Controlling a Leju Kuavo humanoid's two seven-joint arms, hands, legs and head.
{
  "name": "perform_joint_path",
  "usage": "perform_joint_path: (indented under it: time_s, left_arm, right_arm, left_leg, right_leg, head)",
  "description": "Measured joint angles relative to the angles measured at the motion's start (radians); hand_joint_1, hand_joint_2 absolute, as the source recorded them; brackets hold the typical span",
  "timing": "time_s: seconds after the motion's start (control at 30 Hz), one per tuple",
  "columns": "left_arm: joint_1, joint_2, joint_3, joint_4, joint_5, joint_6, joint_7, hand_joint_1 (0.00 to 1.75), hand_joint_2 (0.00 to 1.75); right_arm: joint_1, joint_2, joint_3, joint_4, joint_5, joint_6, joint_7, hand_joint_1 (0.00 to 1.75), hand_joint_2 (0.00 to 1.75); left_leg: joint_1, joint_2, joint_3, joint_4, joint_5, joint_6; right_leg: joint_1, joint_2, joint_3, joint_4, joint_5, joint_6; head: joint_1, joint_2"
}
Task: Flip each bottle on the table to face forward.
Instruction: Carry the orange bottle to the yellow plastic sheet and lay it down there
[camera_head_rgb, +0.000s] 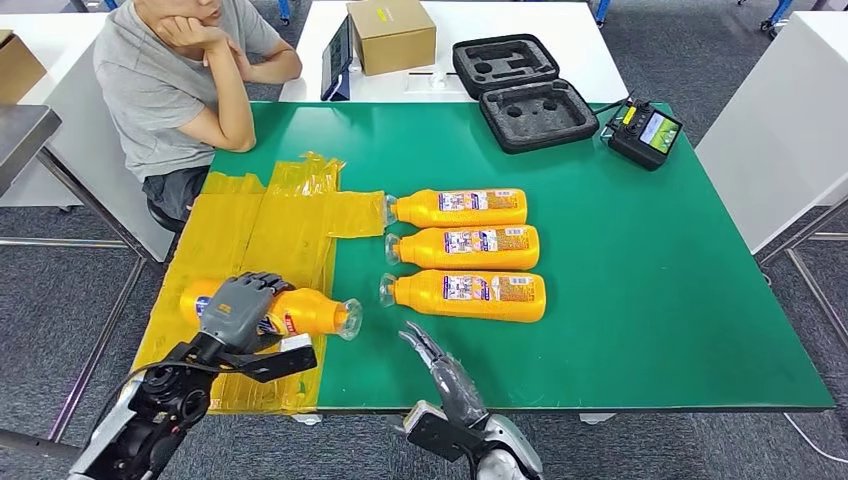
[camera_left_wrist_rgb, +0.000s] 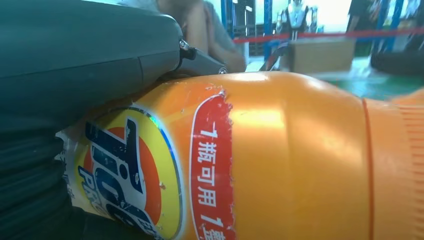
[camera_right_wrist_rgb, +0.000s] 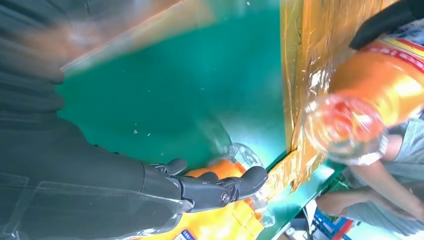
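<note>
Left hand (camera_head_rgb: 238, 308) clamped around fourth bottle (camera_head_rgb: 310, 314), lower left of frame, above yellow sheet (camera_head_rgb: 240, 235). Right hand (camera_head_rgb: 440, 365) empty, fingers apart, lower centre. Step: flipping bottle. Next likely: turn label up, join three-bottle row (camera_head_rgb: 465, 253).

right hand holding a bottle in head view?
No, the right hand hovers with fingers apart over bare green table; the left hand grips the bottle.

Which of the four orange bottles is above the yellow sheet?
The bottle held by the left hand; its cap points right. The other three lie in a row on the green mat, caps pointing left.
</note>
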Motion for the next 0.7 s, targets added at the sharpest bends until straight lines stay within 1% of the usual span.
perform_joint_path:
  time_s: [0.17, 0.27, 0.4, 0.5, 0.6, 0.7]
  left_arm:
    - [-0.025, 0.066, -0.002, 0.016, -0.028, -0.046, 0.007, 1.71, 1.75]
    - [-0.032, 0.095, -0.002, 0.02, -0.035, -0.058, 0.01, 1.66, 1.75]
    - [-0.036, 0.103, -0.005, 0.028, -0.04, -0.087, 0.007, 1.67, 1.75]
    - [-0.048, 0.103, -0.013, 0.044, -0.033, -0.118, -0.007, 1.63, 1.75]
    - [-0.068, 0.103, -0.027, 0.067, -0.007, -0.148, -0.03, 1.56, 1.75]
    - [-0.099, 0.101, -0.047, 0.091, 0.024, -0.17, -0.047, 1.56, 1.75]
  right_arm:
    - [-0.02, 0.0, 0.026, 0.036, -0.027, -0.002, -0.003, 0.0, 1.75]
    - [-0.024, 0.0, 0.035, 0.047, -0.033, -0.004, -0.003, 0.0, 1.75]
    - [-0.032, 0.0, 0.047, 0.06, -0.048, -0.01, -0.003, 0.0, 1.75]
    - [-0.036, 0.0, 0.053, 0.067, -0.054, -0.014, -0.004, 0.0, 1.75]
    - [-0.038, 0.0, 0.054, 0.072, -0.06, -0.016, -0.004, 0.0, 1.75]
    - [-0.039, 0.0, 0.055, 0.074, -0.061, -0.017, -0.004, 0.0, 1.75]
  left_leg:
    - [0.0, 0.0, 0.0, 0.0, 0.0, 0.0]
    - [0.0, 0.0, 0.0, 0.0, 0.001, 0.0]
    - [0.0, 0.0, 0.0, 0.0, 0.001, 0.0]
    - [0.0, 0.0, -0.001, 0.0, 0.001, 0.0]
    - [0.0, 0.0, -0.001, 0.0, 0.001, 0.0]
    - [0.0, 0.0, 0.0, 0.0, 0.001, -0.001]
  right_leg:
    - [0.0, 0.0, 0.0, 0.0, 0.0, 0.0]
    - [0.001, 0.0, 0.0, 0.0, 0.0, 0.0]
    - [0.001, 0.0, -0.001, 0.0, 0.0, 0.0]
    - [0.001, 0.0, -0.001, 0.0, 0.0, 0.0]
    - [0.001, 0.0, -0.001, 0.0, 0.0, 0.0]
    - [0.001, 0.0, -0.001, 0.0, 0.0, 0.0]
  head:
    - [0.0, 0.0]
    - [0.0, 0.0]
    - [0.0, 0.0]
    - [0.0, 0.0]
    - [0.0, 0.0]
    - [0.0, 0.0]
